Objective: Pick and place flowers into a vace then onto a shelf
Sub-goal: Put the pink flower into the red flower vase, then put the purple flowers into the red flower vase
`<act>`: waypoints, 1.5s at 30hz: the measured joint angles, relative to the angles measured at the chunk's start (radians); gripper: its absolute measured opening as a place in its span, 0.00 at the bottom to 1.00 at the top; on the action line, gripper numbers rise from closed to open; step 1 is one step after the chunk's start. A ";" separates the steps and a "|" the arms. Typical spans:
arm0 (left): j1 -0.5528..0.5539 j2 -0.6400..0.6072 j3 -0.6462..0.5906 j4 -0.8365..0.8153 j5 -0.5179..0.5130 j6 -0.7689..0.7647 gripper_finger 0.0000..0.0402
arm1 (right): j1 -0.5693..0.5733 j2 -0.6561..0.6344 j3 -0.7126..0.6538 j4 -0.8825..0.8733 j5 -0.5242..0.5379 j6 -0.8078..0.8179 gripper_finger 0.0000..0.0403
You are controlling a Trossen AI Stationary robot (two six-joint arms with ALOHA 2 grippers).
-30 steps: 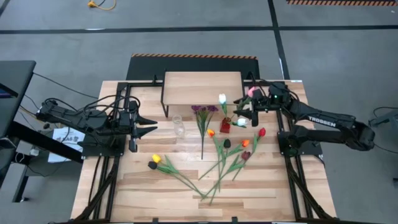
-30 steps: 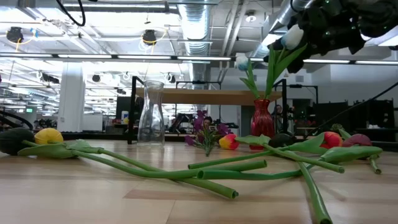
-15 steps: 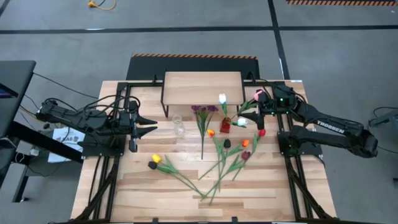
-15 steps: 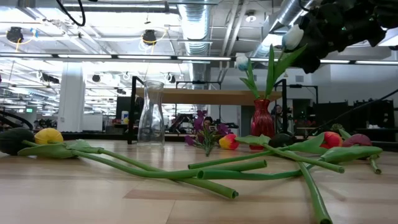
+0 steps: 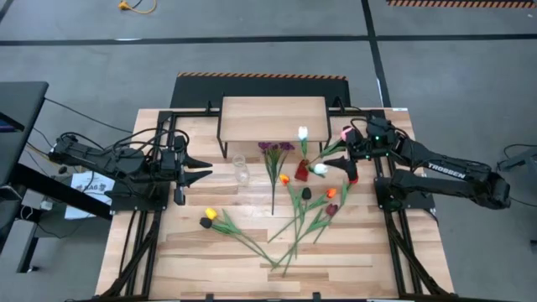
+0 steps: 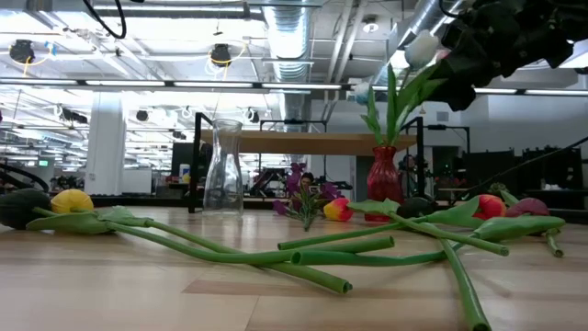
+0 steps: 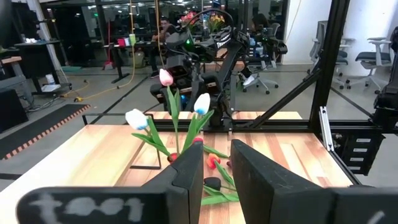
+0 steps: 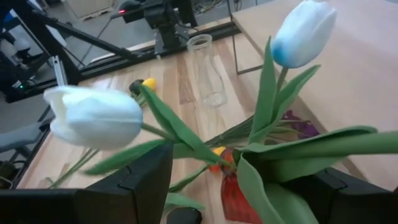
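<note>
Right gripper [image 5: 351, 148] is held above the table [image 5: 168, 252], just beside the red vase [image 5: 303, 172] on the side away from the clear glass vase [image 5: 242, 174]. Its dark fingers [image 8: 134, 180] are seen spread, with tulip leaves and stems between them; whether a stem is actually gripped cannot be told. A white tulip [image 8: 96, 117] and a second white tulip [image 8: 303, 32] are already stood in the red vase, and a pink tulip [image 5: 346, 132] is seen by the gripper.

To do this step well, any stem in hand should be kept upright over the vase mouth and lowered slowly, so that the narrow vase is not tipped by the leaves already in it.

Beyond the red vase, the shelf [image 5: 273, 109] stands empty at the far edge of the table. The purple sprig [image 5: 273, 148] lies between the two vases, and the other flowers [image 5: 306, 214] lie nearer the front edge, with a yellow tulip [image 5: 211, 214] well apart from the red vase.

Left gripper [image 5: 204, 168] waits beside the clear glass vase, fingers parted, nothing held.

"TROSSEN" is read in white on the right arm [image 5: 445, 170].
</note>
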 joint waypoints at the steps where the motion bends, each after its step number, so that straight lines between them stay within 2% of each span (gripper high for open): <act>1: 0.000 0.000 0.000 0.000 0.000 0.000 0.18 | 0.000 0.000 0.000 -0.002 0.000 -0.006 0.61; 20: 0.000 0.000 0.000 0.000 0.000 0.000 0.18 | -0.002 -0.002 0.000 -0.043 0.026 -0.095 0.61; 26: 0.000 0.000 0.000 0.000 0.000 0.000 0.18 | -0.002 -0.001 0.000 -0.082 0.071 -0.121 0.61; 37: 0.000 0.000 0.000 -0.001 0.000 0.000 0.18 | -0.001 -0.001 0.094 -0.242 0.118 -0.127 0.61; 45: 0.000 0.000 0.000 -0.014 0.000 -0.016 0.18 | 0.016 0.000 0.139 -0.384 0.147 -0.045 0.61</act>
